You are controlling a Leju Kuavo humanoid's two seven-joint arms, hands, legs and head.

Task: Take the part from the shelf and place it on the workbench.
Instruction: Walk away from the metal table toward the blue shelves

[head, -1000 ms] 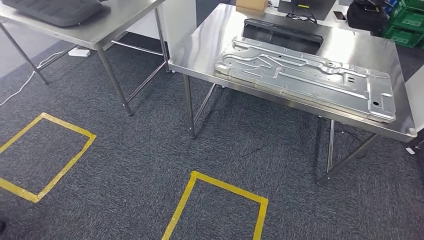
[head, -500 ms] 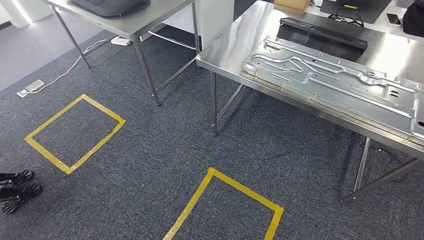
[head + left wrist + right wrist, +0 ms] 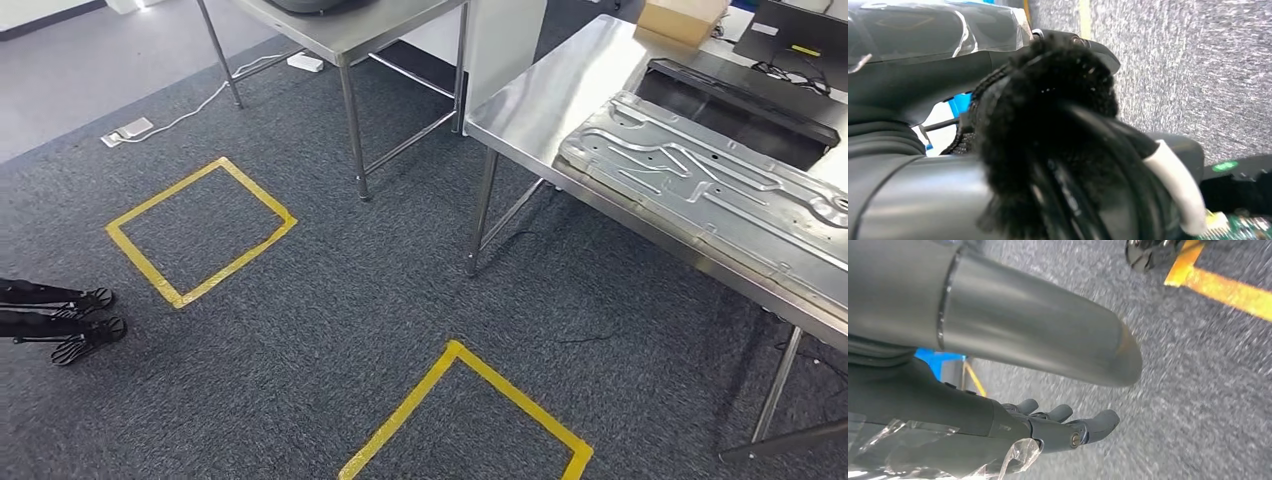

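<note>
Currently the robot is turning left; both arms hang. Right hand (image 3: 1068,427) holds nothing, fingers loosely extended over the carpet; the left hand is open behind a dark cable bundle (image 3: 1048,150). Steer past the yellow tape square (image 3: 470,420) at lower centre. At right, the pressed metal panel (image 3: 720,190) lies on the steel workbench (image 3: 540,110); no shelf visible.

Part (image 3: 720,195) on workbench (image 3: 540,110) — right

A workshop: steel workbenches (image 3: 560,100), a stamped metal panel (image 3: 720,190), yellow floor-tape squares (image 3: 200,230) on grey carpet (image 3: 330,310).
</note>
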